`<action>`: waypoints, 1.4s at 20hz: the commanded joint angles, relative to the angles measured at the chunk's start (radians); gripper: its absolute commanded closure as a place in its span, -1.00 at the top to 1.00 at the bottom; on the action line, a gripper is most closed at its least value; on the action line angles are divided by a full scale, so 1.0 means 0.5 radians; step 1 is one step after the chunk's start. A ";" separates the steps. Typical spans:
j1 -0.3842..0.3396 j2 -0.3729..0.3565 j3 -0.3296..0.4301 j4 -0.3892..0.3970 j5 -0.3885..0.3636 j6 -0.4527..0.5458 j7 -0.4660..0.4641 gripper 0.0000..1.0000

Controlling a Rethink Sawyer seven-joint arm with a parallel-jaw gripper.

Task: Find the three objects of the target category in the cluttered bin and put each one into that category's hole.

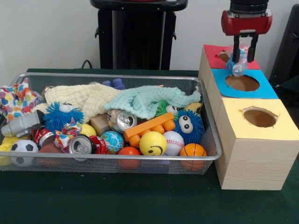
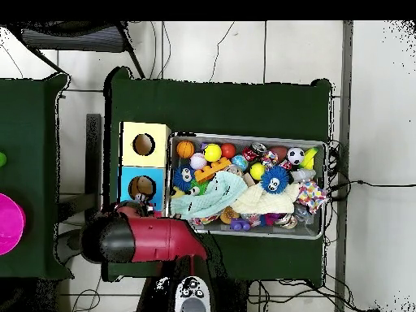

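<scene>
1. Gripper [image 1: 245, 46] hangs over the wooden box [image 1: 252, 154], above the far edge of the blue-surround hole [image 1: 242, 83], fingers clenched on a clear plastic bottle [image 1: 238, 63].
2. Bottle hangs tilted between the two black fingers [image 1: 253, 46], its lower end just above the blue hole's far rim, not yet inside it; part of it overlaps the red surround [image 1: 216, 55] behind.
3. Box sits just beside the bin [image 1: 205, 121], on the bin's right in the front view. Three holes in a row: red farthest, blue in the middle, yellow-surround hole [image 1: 259, 117] nearest the camera.
4. Bin is full of clutter. No other clear bottles can be made out in it; cannot tell what's under the cloths.
5. In the bin, far side: cream cloth [image 1: 86, 99] and mint cloth [image 1: 149, 100] lying side by side, touching.
6. Bin's middle: silver can [image 1: 122, 120] on its side, orange block toy [image 1: 148, 128] just beside it, blue fuzzy toy [image 1: 189, 125] with big eyes near the box-side wall.
7. Bin's front wall: yellow smiley ball [image 1: 153, 143], baseball [image 1: 174, 141], basketball [image 1: 192, 150], globe ball [image 1: 112, 141], red can [image 1: 84, 144], soccer ball [image 1: 23, 150].
8. Bin's far-from-box end: spotted cloth [image 1: 16, 98], second blue fuzzy toy [image 1: 63, 115].
9. Overhead view: red arm [image 2: 142, 240] reaches to the box corner beside the bin [image 2: 321, 236]; gripper itself is hidden under the arm there.
</scene>
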 commanded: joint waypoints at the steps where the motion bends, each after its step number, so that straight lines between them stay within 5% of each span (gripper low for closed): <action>1: -0.070 0.136 0.062 -0.130 0.101 0.020 0.392 -1.00; 13: -0.115 0.168 0.096 -0.114 0.078 -0.043 0.349 -1.00; 28: -0.214 0.353 0.321 -0.180 0.098 -0.105 0.298 -1.00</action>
